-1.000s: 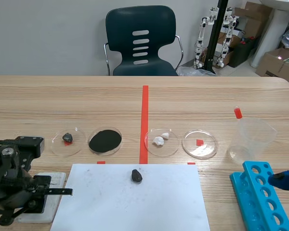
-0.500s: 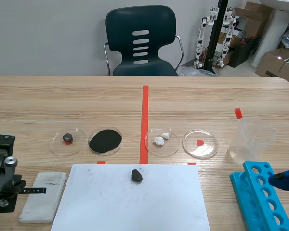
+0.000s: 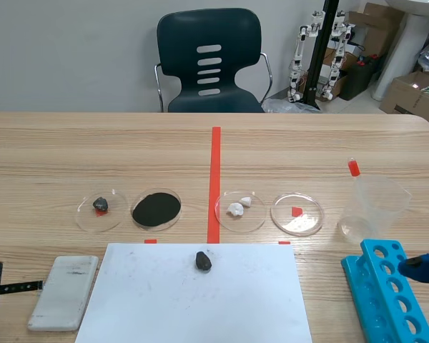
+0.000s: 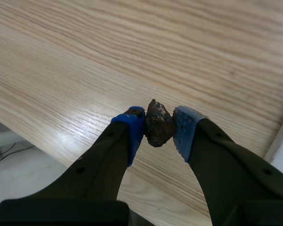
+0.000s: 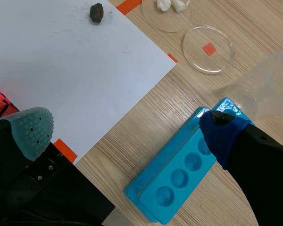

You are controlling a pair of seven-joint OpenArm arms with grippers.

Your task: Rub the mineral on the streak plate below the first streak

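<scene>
Mineral (image 4: 159, 123) sits pinched in left tool (image 4: 158, 128) over wooden table (image 4: 132, 47).

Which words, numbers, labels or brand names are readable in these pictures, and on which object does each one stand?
No text is readable.
The streak plate, the white paper sheet, the blue rack and the plastic beaker show no print.
Cardboard boxes at the back: any marks are too small to read.
</scene>
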